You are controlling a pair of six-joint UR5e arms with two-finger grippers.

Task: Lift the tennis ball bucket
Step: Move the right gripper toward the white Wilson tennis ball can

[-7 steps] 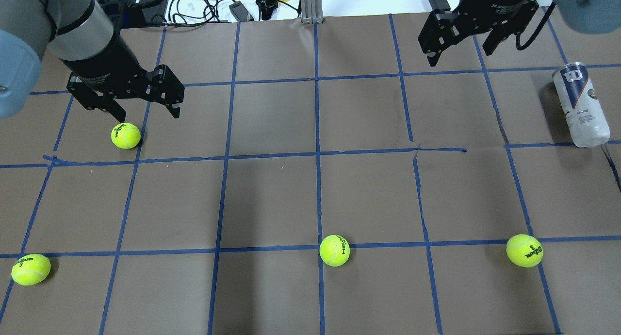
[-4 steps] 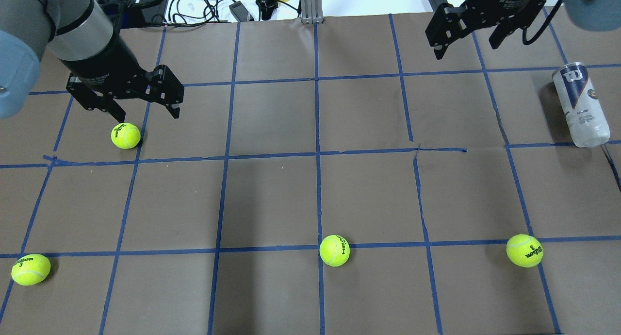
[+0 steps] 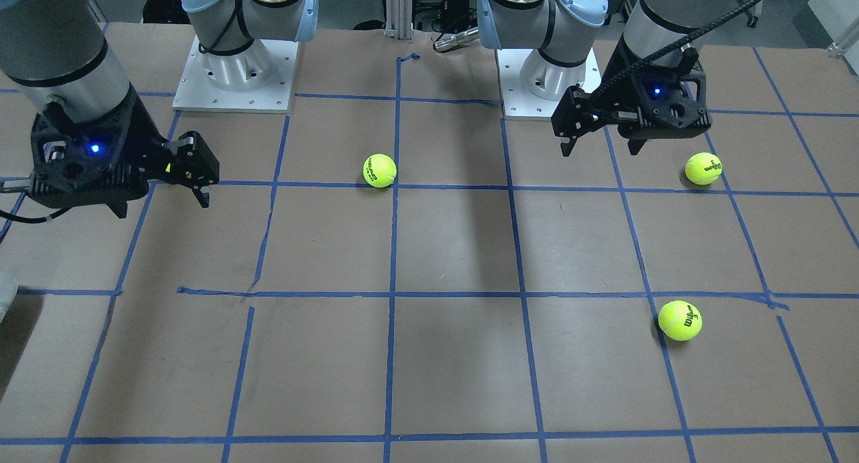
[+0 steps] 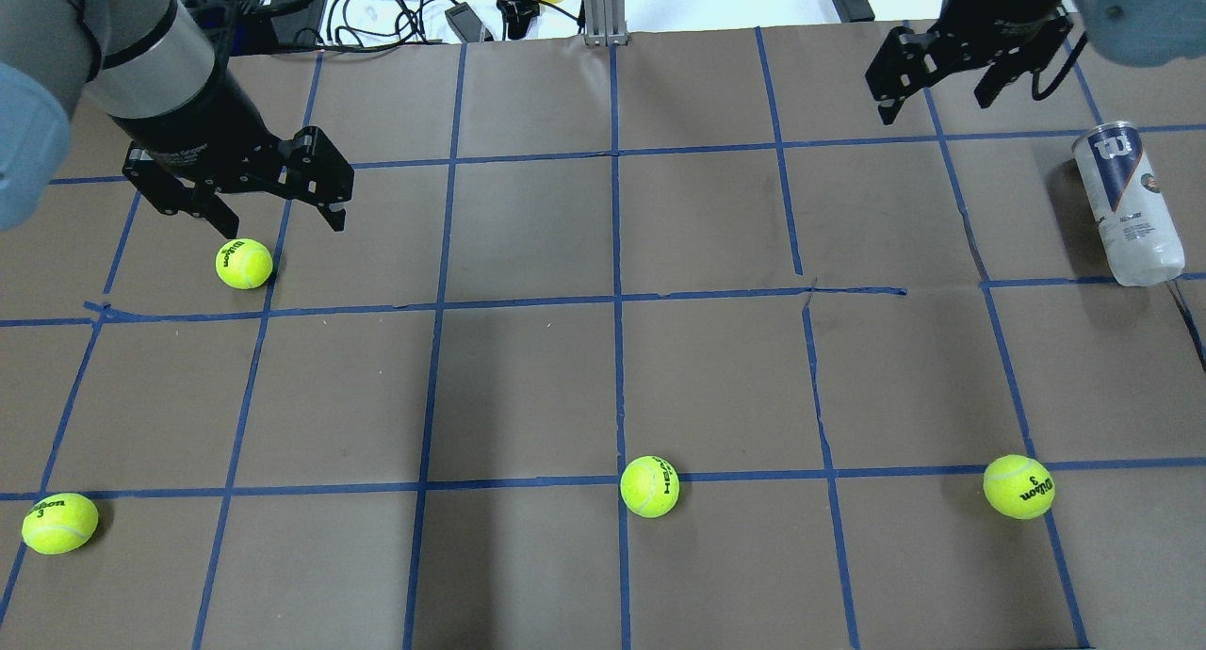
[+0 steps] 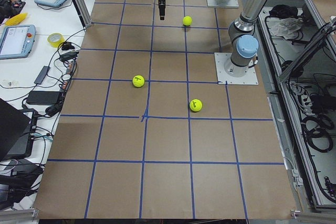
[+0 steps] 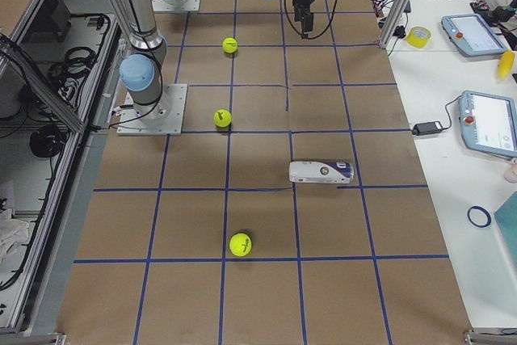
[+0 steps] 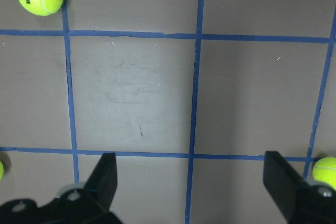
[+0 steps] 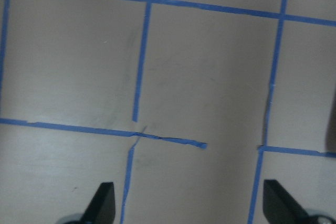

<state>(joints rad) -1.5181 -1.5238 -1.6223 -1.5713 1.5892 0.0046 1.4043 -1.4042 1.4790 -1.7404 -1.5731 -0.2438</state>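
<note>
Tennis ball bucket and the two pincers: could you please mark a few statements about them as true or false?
1. The tennis ball bucket lies on its side on the table. True.
2. The right pincer is shut on the bucket. False: it is open, holds nothing and is apart from the bucket.
3. The left pincer is open, near a tennis ball. True.
4. Only two balls lie on the table. False: besides that one, three more tennis balls lie there, four in all.
</note>
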